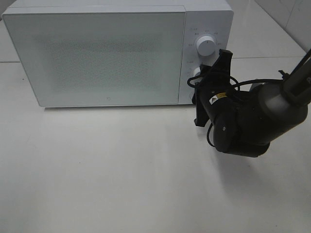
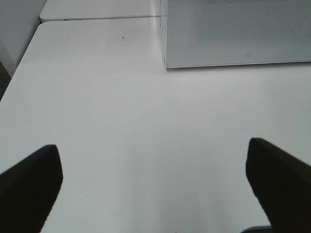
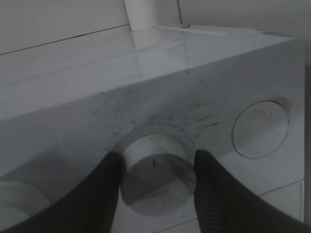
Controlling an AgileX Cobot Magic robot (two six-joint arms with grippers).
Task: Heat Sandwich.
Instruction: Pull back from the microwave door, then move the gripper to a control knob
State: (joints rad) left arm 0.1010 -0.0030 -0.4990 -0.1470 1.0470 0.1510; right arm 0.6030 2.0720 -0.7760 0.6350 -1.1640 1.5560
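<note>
**Exterior high.** A white microwave (image 1: 209, 14) stood at the back of the white worktop (image 1: 121, 184), spanning 10 to 1 o'clock. Its frosted door (image 1: 107, 58) was shut, and nothing behind it could be made out. The control panel sat at 1 o'clock, with an upper knob (image 1: 206, 47) and a lower knob (image 1: 195, 73) just beneath it. The black right arm (image 1: 252, 116) reached in from 3 o'clock. The right pincer (image 1: 198, 77) was at the lower knob and hid most of it.

**Left wrist.** The left pincer (image 2: 154, 182) stood wide apart with nothing between its dark fingers (image 2: 29, 184), over the worktop (image 2: 146, 107). The microwave (image 2: 233, 34) showed a lower front corner ahead of it, well apart.

**Right wrist.** The right pincer (image 3: 156, 162) was clamped on the lower knob (image 3: 155, 170), with a dark finger (image 3: 104, 194) pressed against each side. The knob face carried a short dark pointer mark, and fine tick marks ringed it on the panel (image 3: 73, 121). A flat round disc (image 3: 260, 128) sat near the knob on the same panel.

The sandwich showed in none of the three views, so where it lay could not be told.
</note>
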